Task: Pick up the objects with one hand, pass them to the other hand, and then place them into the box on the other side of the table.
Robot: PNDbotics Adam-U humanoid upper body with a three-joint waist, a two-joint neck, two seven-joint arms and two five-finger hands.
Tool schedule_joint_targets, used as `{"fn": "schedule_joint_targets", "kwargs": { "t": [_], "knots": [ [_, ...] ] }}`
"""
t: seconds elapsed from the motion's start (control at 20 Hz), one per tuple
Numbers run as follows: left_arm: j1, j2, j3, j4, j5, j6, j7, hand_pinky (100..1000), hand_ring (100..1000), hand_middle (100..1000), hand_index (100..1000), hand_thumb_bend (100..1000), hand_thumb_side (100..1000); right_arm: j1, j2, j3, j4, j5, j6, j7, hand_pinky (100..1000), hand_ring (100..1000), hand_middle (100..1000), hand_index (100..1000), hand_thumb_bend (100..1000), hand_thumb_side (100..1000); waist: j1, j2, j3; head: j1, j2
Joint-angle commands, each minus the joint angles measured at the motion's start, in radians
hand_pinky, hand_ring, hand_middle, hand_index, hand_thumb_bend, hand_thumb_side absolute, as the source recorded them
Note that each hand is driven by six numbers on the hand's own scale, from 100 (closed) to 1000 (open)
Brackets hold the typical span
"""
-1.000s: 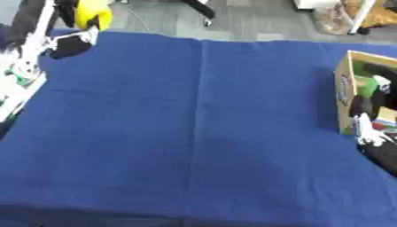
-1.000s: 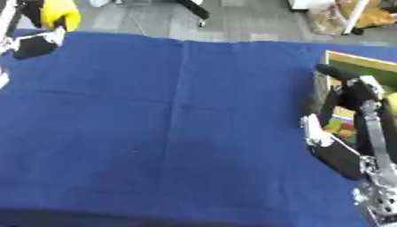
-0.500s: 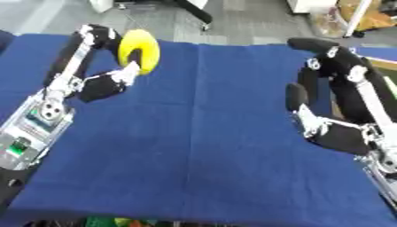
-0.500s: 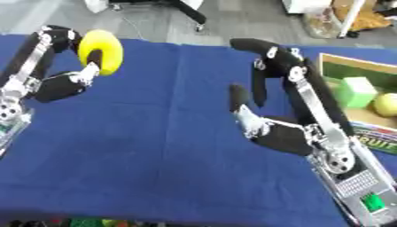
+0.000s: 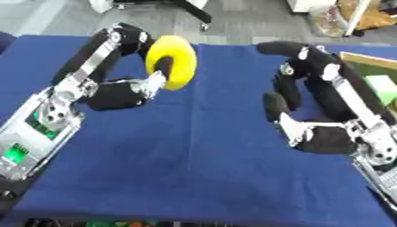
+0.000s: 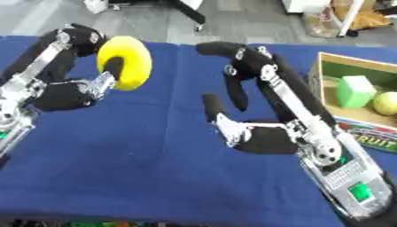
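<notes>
A yellow ring (image 5: 172, 61) hangs above the blue table (image 5: 170, 159), held at the upper left of centre. My left hand (image 5: 124, 91) is shut on the ring, with fingers over its top and the thumb through its hole. My right hand (image 6: 256, 128) stands open to the right of the ring, fingers curved toward it and thumb spread, with a gap between it and the ring. The box (image 6: 333, 66) sits at the table's right edge, best seen in the right eye view.
Inside the box lie a green cube (image 6: 355, 91) and a pale yellow-green ball (image 6: 385, 103). The box's near side is printed with lettering. Beyond the table's far edge is grey floor with chair legs (image 5: 186, 9).
Both hands have come in toward the table's middle; the left hand carried the yellow ring rightward and the right hand left the box area and opened toward it. The camera has also shifted.
</notes>
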Motion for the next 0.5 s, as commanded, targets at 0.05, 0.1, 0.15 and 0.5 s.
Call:
{"fn": "schedule_joint_targets", "kwargs": {
  "t": [0.05,0.1,0.15,0.5],
  "knots": [
    [-0.047,0.032,-0.016,-0.019,0.052,0.006,-0.05,647,411,353,501,100,371,-0.022,-0.008,0.004,-0.021,-0.01,0.004,0.021,153,161,127,862,100,386,0.015,-0.019,0.002,-0.005,0.005],
    [-0.059,0.033,-0.021,-0.019,0.068,0.007,-0.063,648,412,354,501,100,371,-0.025,-0.007,0.005,-0.021,-0.008,0.004,0.024,148,157,122,863,100,381,0.015,-0.019,0.003,-0.006,0.005],
    [-0.074,0.033,-0.029,-0.019,0.084,0.007,-0.075,648,413,355,502,100,372,-0.029,-0.006,0.007,-0.021,-0.004,0.003,0.028,145,155,119,863,100,378,0.015,-0.019,0.003,-0.007,0.005],
    [-0.153,0.031,-0.076,-0.019,0.195,0.037,-0.149,651,417,359,504,100,393,-0.053,0.001,0.018,-0.021,0.024,-0.014,0.046,132,144,107,864,100,350,0.018,-0.02,0.0,-0.01,0.005]
  ]
}}
